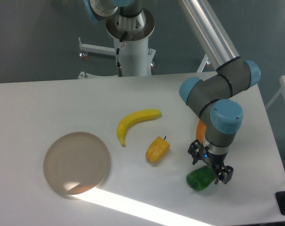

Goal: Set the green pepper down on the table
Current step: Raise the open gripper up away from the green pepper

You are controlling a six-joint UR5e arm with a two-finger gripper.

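White table (62,99) carried the green pepper (199,178), resting on its surface. Gripper (210,166) hung over the pepper, fingers spread wide, grasping nothing.

Three peppers lie on the white matt surface (48,99): one small glossy dark-green pepper (199,178), one yellow-orange pepper with a dark stem (157,149), and one orange pepper (200,129), mostly hidden behind the arm, so only a sliver of it shows. Taking the yellow-orange pepper as the landmark, the green one sits to its right and a little nearer the camera, and the orange one sits to its right and a little farther back. There is one yellow curved banana (133,122), just behind and left of the yellow-orange pepper. There is one round beige translucent disc (76,162), well to the left of it. One grey and blue robot arm (217,94) with one black two-finger tool (210,165) stands over the surface.
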